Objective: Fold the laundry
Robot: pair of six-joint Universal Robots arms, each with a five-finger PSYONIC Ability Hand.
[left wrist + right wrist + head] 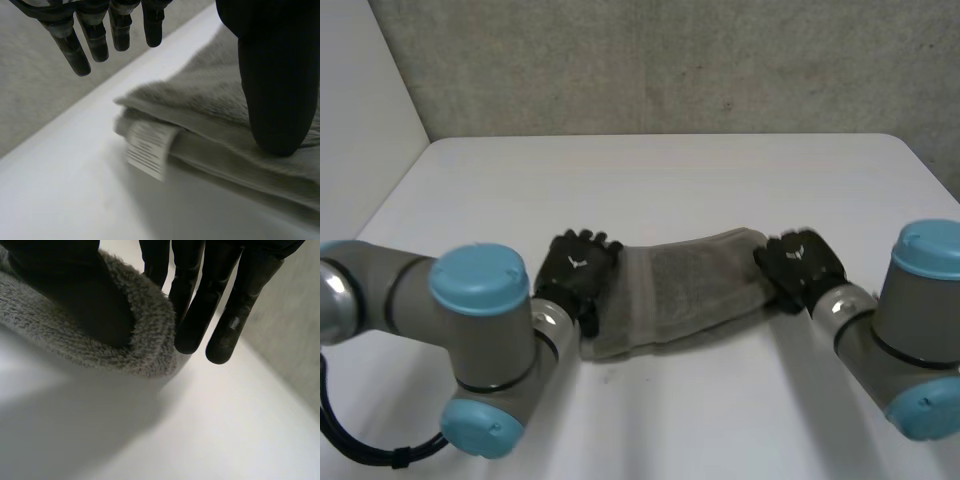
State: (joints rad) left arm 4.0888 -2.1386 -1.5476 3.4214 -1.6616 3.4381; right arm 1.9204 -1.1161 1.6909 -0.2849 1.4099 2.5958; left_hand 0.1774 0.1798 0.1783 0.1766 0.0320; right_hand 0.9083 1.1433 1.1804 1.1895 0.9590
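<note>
We see the grey towel [690,285] folded into a long strip mid-worktop [670,170], with one hand at each end. The left hand [578,272] is on the towel's left end. In its wrist view the thumb [277,90] presses down on the top layer, while the fingers [95,37] are straight, spread and off the cloth, above bare worktop. A white label [150,147] sticks out of the folded corner beside them. The right hand [802,265] is on the right end, thumb [75,290] sunk into the pile and straight fingers [200,315] against the outer edge. We read that edge as nipped between them.
</note>
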